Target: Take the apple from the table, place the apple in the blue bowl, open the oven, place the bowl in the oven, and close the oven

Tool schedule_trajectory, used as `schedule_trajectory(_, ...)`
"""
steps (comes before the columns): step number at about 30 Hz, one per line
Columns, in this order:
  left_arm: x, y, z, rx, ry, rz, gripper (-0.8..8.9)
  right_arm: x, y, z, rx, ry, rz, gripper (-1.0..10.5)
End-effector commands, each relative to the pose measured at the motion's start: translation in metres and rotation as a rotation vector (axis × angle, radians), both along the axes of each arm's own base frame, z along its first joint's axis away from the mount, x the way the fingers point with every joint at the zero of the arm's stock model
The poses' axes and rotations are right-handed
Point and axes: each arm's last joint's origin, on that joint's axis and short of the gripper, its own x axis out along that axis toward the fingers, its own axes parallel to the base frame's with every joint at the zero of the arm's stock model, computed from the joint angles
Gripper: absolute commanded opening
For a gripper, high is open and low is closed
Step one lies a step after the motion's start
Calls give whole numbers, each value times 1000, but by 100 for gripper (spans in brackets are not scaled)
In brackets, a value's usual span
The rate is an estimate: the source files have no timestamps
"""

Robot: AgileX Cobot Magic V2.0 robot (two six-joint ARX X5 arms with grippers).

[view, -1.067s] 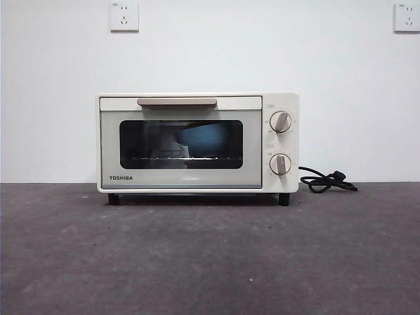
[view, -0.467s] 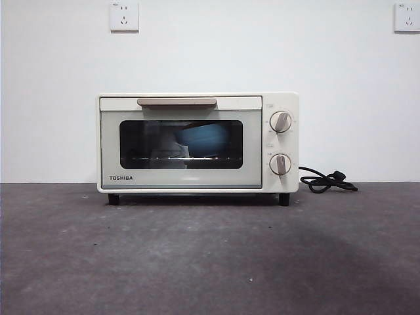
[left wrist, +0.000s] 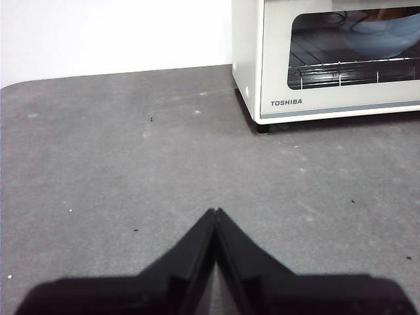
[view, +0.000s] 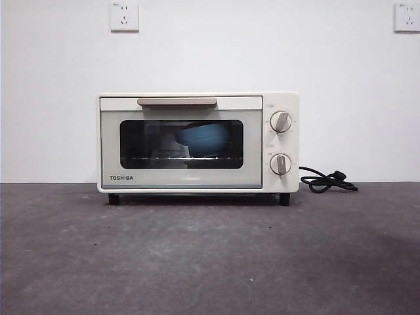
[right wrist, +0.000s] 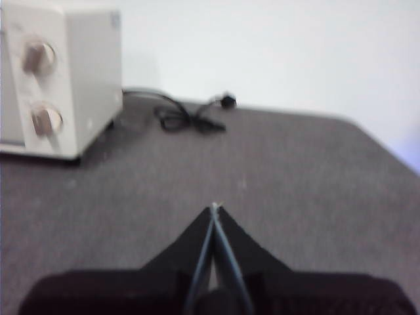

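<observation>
Only the right gripper moved: both clenched grippers (left wrist: 215, 211) (right wrist: 214, 206) over speckled grey table (view: 210, 262), white wall (view: 210, 46) behind.

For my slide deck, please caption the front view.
Blue bowl sits inside the closed oven on the table.

In front of me the oven (view: 198, 142) on the table (view: 210, 256), door shut, the blue bowl (view: 203, 140) on its rack behind dark glass, black cord (view: 326, 180) coiled beside, two wall sockets (view: 124, 16) above.

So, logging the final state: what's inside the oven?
Through the shut oven's glass door, the blue bowl sits on the wire rack. Whether the apple is in it can't be seen.
</observation>
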Motion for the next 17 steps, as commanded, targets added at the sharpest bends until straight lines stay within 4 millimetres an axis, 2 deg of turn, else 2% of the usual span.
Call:
schedule_trajectory(1,1,0,-2,-7,0,5,-3,-1,0,-3,30,1,-6,2)
schedule_trajectory(8,1,0,-2,-7,0,6,-3,-5,-1,-13,75,98,-73,2)
schedule_trajectory(17,1,0,-3,-7,6,6,-3,-5,-1,-13,84,96,-66,2)
